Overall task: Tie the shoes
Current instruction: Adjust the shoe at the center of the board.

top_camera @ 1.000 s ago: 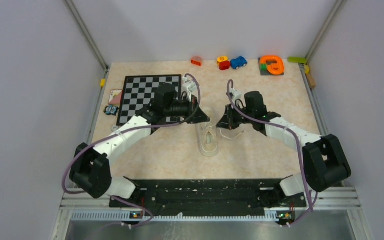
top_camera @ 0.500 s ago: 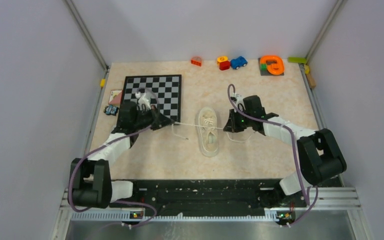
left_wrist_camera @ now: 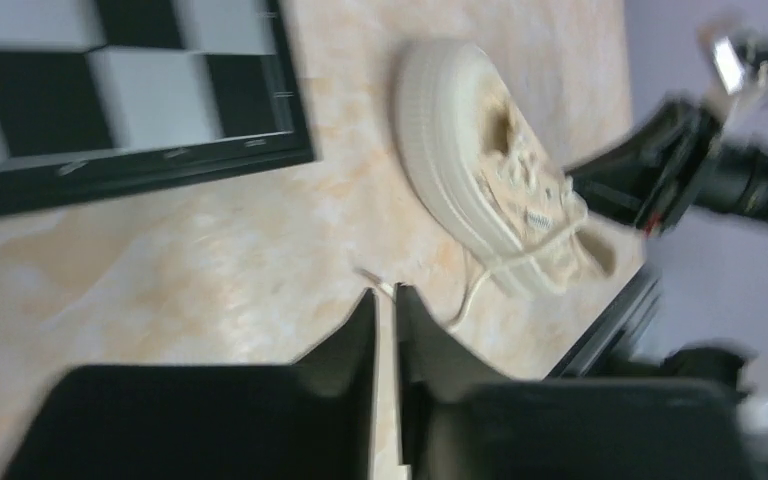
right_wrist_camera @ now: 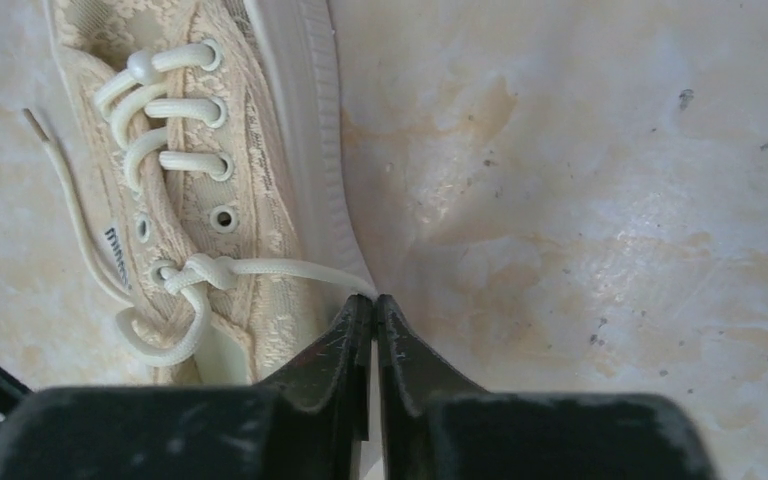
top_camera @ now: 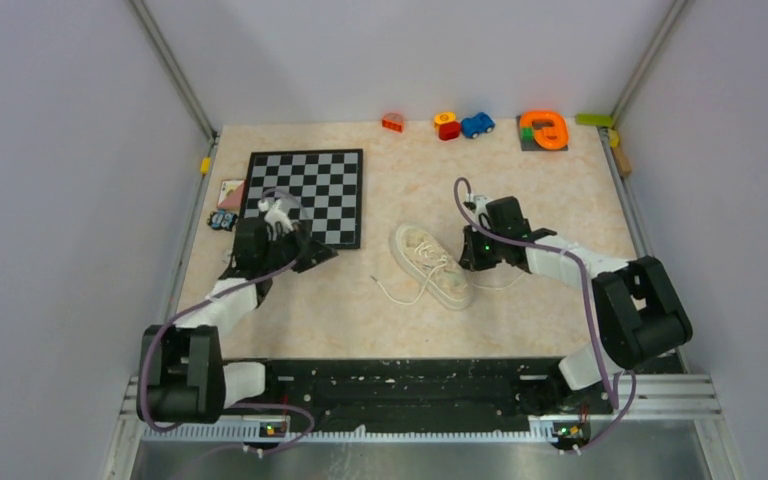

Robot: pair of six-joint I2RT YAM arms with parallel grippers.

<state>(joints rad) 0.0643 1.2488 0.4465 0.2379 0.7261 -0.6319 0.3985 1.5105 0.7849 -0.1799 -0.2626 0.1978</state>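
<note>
Sneaker (top_camera: 430, 265) lies slantwise on the table (top_camera: 520, 300) at centre of the overhead frame, right of the chessboard (top_camera: 305, 190); my right gripper (right_wrist_camera: 372, 303) is clenched on a lace (right_wrist_camera: 290, 268) running from the knot, tight against the shoe's right flank; my left gripper (left_wrist_camera: 385, 300) is pinched closed with nothing between its fingers, at the board's lower edge, apart from the shoe.

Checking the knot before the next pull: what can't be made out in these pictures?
- Top external: the shoe is too small to read its knot.
- Left wrist: motion blur; whether the loose lace tip touches the left gripper is unclear.
- Right wrist: the lace vanishes inside the right gripper, hiding its end; the shoe's toe is cut off by the top edge.
</note>
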